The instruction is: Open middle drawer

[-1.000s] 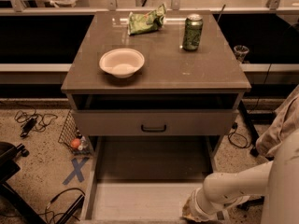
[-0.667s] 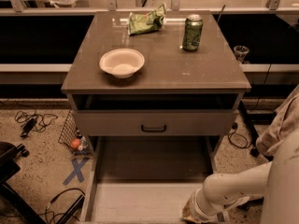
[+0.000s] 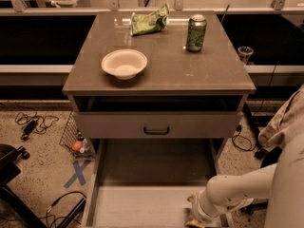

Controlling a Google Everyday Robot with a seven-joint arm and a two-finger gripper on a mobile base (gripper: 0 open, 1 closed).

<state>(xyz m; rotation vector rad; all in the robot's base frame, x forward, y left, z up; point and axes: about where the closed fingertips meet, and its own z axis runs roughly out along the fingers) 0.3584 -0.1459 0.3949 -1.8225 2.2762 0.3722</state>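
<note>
The cabinet's flat grey-brown top holds 3 things: 1 shallow round off-white bowl near the front left, 1 crumpled green snack bag at the back, and 1 upright green metal can at the back right, all well apart from one another.

2 drawers show below the top. The upper drawer has a plain flat front with 1 small dark bail handle at its centre, and a dark gap lies above it. Below it, the middle drawer is pulled far out toward the camera. Its bare inside is smooth and plain grey, darker at the back under the cabinet, with straight side walls. Its front runs off the bottom edge.

The gripper sits at the bottom edge, at the front right of the middle drawer, on the end of 1 smooth, rounded white arm reaching in from the right. It is wide open.

On the speckled floor to the left lie 1 blue tape cross, 1 wire basket and loose black cables. 1 clear cup stands on the ledge to the right.
</note>
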